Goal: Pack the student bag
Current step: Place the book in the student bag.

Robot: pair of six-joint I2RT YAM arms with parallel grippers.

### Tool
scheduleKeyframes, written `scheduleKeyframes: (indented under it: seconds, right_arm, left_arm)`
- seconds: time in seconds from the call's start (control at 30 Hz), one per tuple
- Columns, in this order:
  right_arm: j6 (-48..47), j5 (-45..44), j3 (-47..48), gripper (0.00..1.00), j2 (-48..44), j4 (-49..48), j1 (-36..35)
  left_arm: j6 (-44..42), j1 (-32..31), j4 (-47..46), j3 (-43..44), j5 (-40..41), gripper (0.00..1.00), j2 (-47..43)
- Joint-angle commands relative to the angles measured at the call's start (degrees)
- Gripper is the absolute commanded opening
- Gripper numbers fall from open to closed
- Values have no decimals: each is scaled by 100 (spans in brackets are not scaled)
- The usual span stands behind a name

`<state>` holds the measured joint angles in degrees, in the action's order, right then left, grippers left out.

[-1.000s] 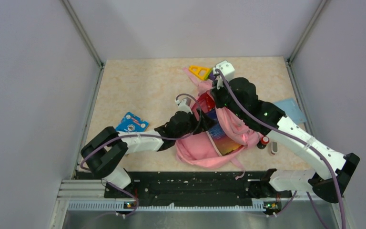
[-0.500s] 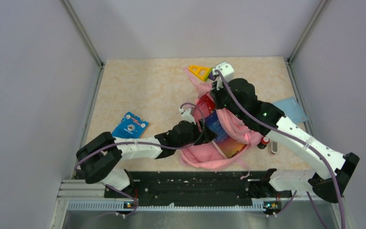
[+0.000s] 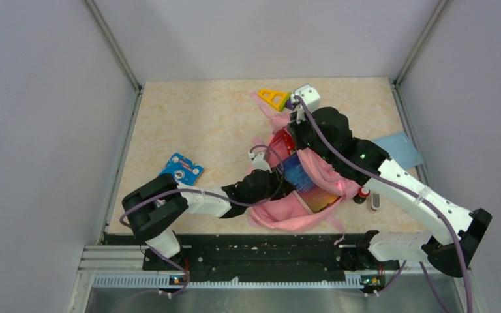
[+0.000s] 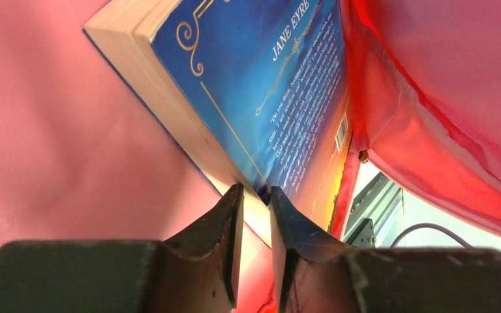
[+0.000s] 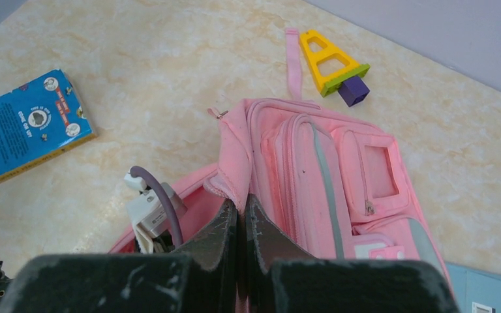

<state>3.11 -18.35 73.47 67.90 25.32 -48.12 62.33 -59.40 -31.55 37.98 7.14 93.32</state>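
On the desk [image 3: 196, 124], right of centre, lies the student bag [image 3: 280, 216], mouth gaping because our right jaws pinch its rim fabric and hold it up. Our left jaws, inside, nip the blue book [image 4: 280, 85] by its edge to slide it deeper, we judge.

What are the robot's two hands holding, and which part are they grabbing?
The left gripper pinches the blue book by its long edge, inside the student bag. The right gripper pinches the fabric rim of the bag's opening.
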Motion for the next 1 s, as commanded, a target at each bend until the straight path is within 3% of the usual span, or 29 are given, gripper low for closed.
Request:
scheduleKeyframes:
  seconds: [0.0, 0.2, 0.53, 0.7, 0.87, 0.97]
  right_arm:
    - [14, -79, 195, 0, -112, -892, 47]
    - [27, -1, 213, 0, -23, -921, 46]
    - [51, 10, 182, 0, -5, -909, 44]
    - [42, -14, 170, 0, -39, -865, 46]
    - [16, -54, 143, 0, -88, -856, 43]
    - [-22, -107, 141, 0, -126, -856, 48]
  left_arm:
    - [22, 4, -971, 273, 239, 23, 193]
    - [-60, 115, -1808, 364, 650, 0, 530]
    - [-463, 342, -2081, 1245, 915, 0, 1149]
    - [-651, 512, -2253, 1190, 749, 1, 1153]
    - [-1055, 847, -1937, 666, 584, 41, 386]
    - [-1633, 1046, -951, 578, 369, 57, -304]
